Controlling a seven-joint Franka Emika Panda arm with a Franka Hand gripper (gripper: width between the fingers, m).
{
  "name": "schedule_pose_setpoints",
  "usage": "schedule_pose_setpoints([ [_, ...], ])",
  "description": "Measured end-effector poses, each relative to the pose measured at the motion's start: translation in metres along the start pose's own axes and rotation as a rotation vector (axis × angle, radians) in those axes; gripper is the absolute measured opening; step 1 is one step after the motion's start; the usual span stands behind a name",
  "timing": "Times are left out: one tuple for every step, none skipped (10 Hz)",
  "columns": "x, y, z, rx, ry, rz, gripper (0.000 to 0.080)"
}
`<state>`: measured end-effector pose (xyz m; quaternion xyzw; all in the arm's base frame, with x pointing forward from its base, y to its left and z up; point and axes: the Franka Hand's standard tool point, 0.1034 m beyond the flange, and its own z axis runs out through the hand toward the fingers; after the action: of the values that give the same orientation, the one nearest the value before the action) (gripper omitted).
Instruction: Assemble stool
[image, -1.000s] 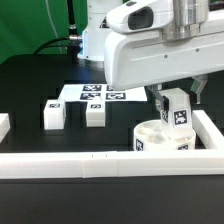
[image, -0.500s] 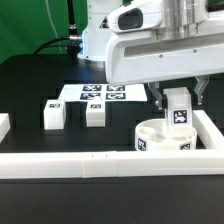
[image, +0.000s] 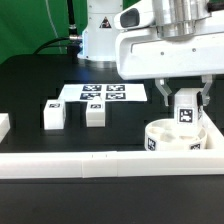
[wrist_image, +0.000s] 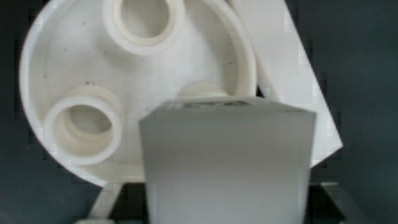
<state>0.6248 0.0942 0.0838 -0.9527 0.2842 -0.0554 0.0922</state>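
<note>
The round white seat (image: 172, 138) lies in the corner of the white border rails at the exterior view's right. My gripper (image: 187, 112) is shut on a white tagged leg (image: 187, 113) and holds it upright over the seat's top. In the wrist view the leg (wrist_image: 231, 160) fills the middle, clamped between the jaws, with the seat (wrist_image: 107, 110) and two of its round holes behind it. Two more legs, one at the left (image: 53, 114) and one beside it (image: 95, 112), lie on the black table at the exterior view's left.
The marker board (image: 102, 93) lies flat behind the loose legs. A long white rail (image: 70, 163) runs along the front, and a side rail (image: 215, 125) closes the right. A short white block (image: 3, 125) sits at the far left edge.
My gripper has moved toward the exterior view's right with the leg in it. The seat has slid right with it, closer to the side rail.
</note>
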Motion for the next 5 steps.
schedule_pose_setpoints([
  [-0.0016, -0.0022, 0.0006, 0.004, 0.000, 0.104, 0.0337],
  [-0.0029, -0.0043, 0.0013, 0.006, -0.003, 0.200, 0.0337],
  [-0.0035, -0.0077, 0.0022, 0.008, -0.004, 0.254, 0.0337],
  [-0.0038, -0.0101, 0.0033, 0.016, -0.010, 0.345, 0.0337],
  [-0.0041, -0.0102, 0.0035, 0.020, -0.015, 0.421, 0.0337],
])
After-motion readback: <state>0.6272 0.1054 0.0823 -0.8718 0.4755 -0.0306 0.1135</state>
